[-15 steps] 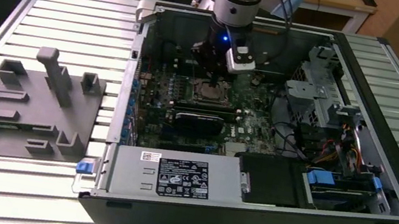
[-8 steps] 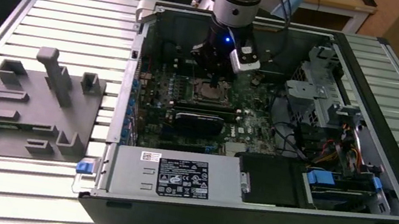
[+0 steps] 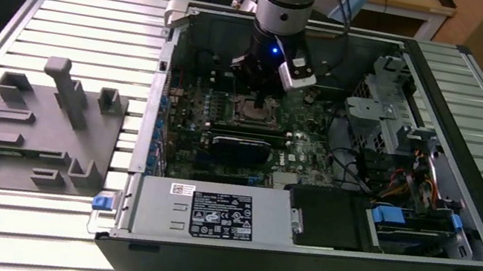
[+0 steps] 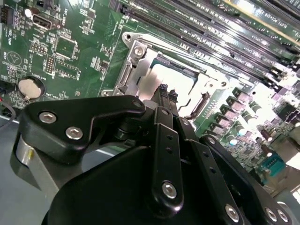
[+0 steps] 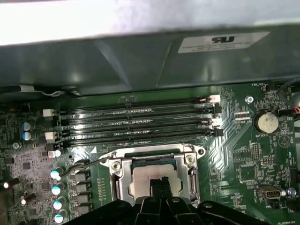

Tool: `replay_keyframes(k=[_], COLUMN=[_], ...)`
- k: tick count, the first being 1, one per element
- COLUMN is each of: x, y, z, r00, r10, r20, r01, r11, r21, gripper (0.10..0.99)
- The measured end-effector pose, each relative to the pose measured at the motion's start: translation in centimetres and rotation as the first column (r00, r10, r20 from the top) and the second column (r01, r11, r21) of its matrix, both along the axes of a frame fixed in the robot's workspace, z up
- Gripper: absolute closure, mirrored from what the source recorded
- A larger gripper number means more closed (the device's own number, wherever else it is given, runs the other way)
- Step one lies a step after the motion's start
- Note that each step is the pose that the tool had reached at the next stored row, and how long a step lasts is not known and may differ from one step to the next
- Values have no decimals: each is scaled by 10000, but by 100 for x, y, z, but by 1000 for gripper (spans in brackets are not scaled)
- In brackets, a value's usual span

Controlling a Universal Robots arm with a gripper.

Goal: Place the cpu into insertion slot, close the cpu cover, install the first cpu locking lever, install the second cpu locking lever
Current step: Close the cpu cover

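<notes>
white label [image 5: 224,42] on case wall [image 5: 117,61], black sticker [image 3: 221,215] on PSU [image 3: 153,213], txt unreadable

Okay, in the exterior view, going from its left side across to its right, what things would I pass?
Grey tray → gripper → metal drive cage → right wall of the computer case.

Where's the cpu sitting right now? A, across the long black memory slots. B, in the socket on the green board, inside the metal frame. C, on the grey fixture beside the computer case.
B: in the first wrist view the cpu lies flat and pale in the insertion slot, framed by the cpu cover.
</notes>
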State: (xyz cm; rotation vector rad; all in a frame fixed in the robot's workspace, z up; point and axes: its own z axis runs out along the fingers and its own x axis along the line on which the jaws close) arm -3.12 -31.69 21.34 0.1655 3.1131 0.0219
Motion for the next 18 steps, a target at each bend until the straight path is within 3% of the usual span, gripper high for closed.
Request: replay_keyframes(k=[9,18], x=[-11,-12], y=[-1,-1], z=[5,193], r00=[9988,9988], r10=[-482,-483], r20=[1,4], r01=[482,483], r11=[9988,9988], r21=[-1,2], gripper=[980,980])
